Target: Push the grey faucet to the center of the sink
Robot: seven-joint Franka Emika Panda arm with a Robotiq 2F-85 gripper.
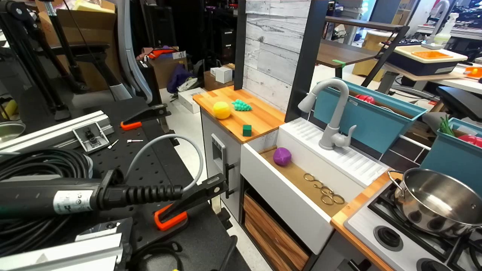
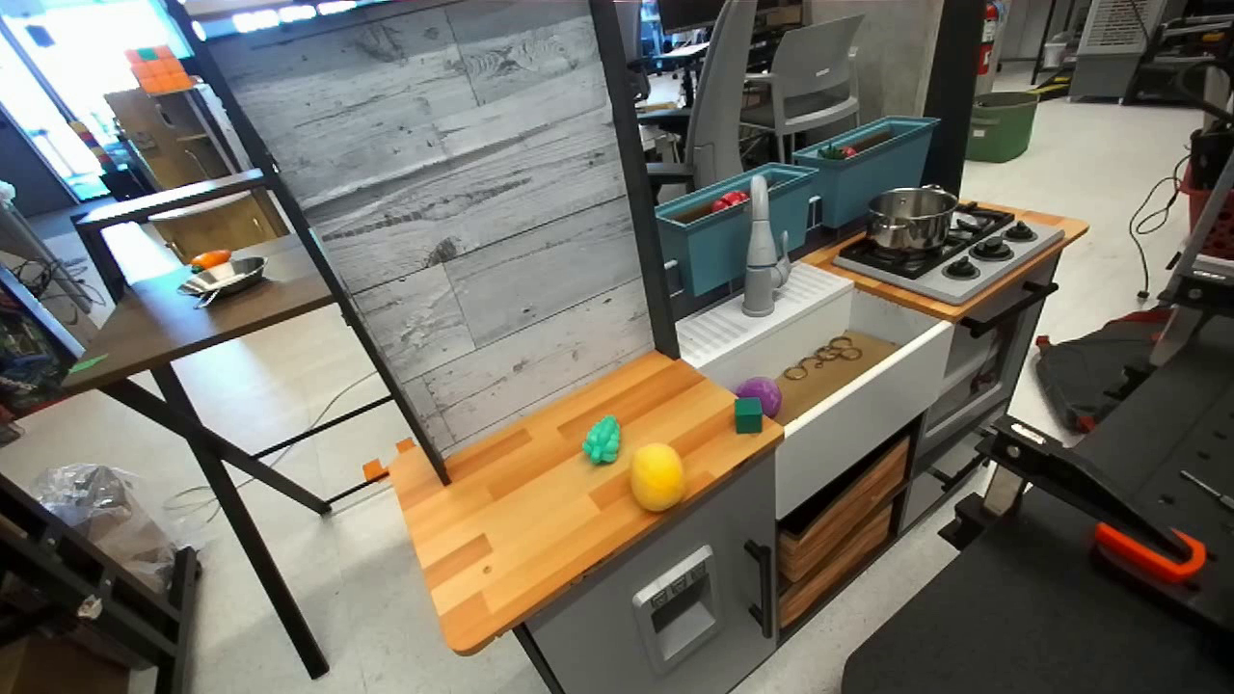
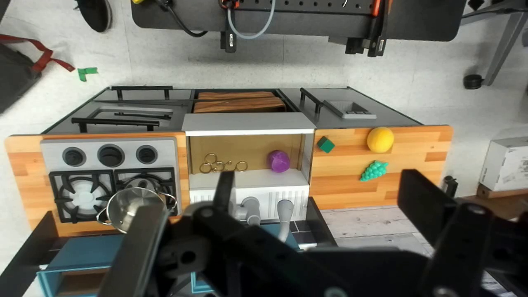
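Observation:
The grey faucet [image 1: 335, 116] stands upright on the white ribbed ledge behind the sink [image 1: 282, 203]. Its arched spout points sideways along the ledge toward the whitewashed plank panel. The faucet [image 2: 760, 255] and the sink [image 2: 858, 434] also show in an exterior view. In the wrist view the faucet's spout head [image 3: 284, 211] and the sink's front panel [image 3: 249, 121] show; the faucet's handle side is partly hidden behind a finger. My gripper [image 3: 318, 181] is wide open and empty, high above the kitchen and apart from the faucet. The gripper is out of view in both exterior views.
A purple toy [image 1: 282, 156] and gold rings [image 1: 325, 192] lie in the basin. A yellow ball [image 1: 221, 110], green grapes [image 1: 241, 105] and a green cube [image 1: 247, 130] sit on the wooden counter. A steel pot [image 1: 440, 203] stands on the stove. Teal planters [image 1: 369, 113] hang behind the faucet.

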